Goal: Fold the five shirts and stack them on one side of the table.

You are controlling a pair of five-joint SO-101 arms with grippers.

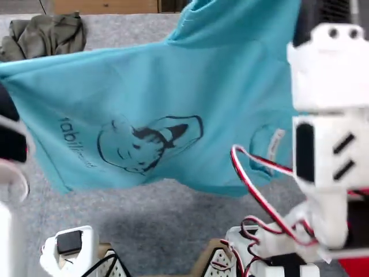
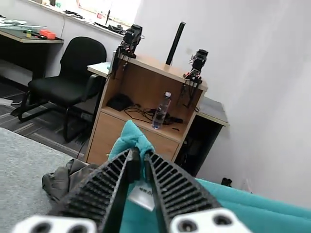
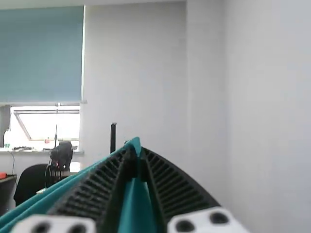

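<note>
While the left pincer (image 2: 139, 159) and the right pincer (image 3: 135, 154) are each clamped on the teal shirt (image 1: 190, 81), apparently along one edge, so it hangs spread above the grey surface (image 1: 155, 213), I judge laying-out underway, needing a level lowering next.

Teal shirt (image 1: 173, 86) spread aloft, olive shirt (image 1: 43, 34) crumpled

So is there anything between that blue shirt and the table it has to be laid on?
Nothing visible. The left gripper and right gripper both clamp the teal shirt, which hangs above the grey table. An olive shirt lies crumpled at a far corner, off to the side. The cloth hides the table under it.
</note>
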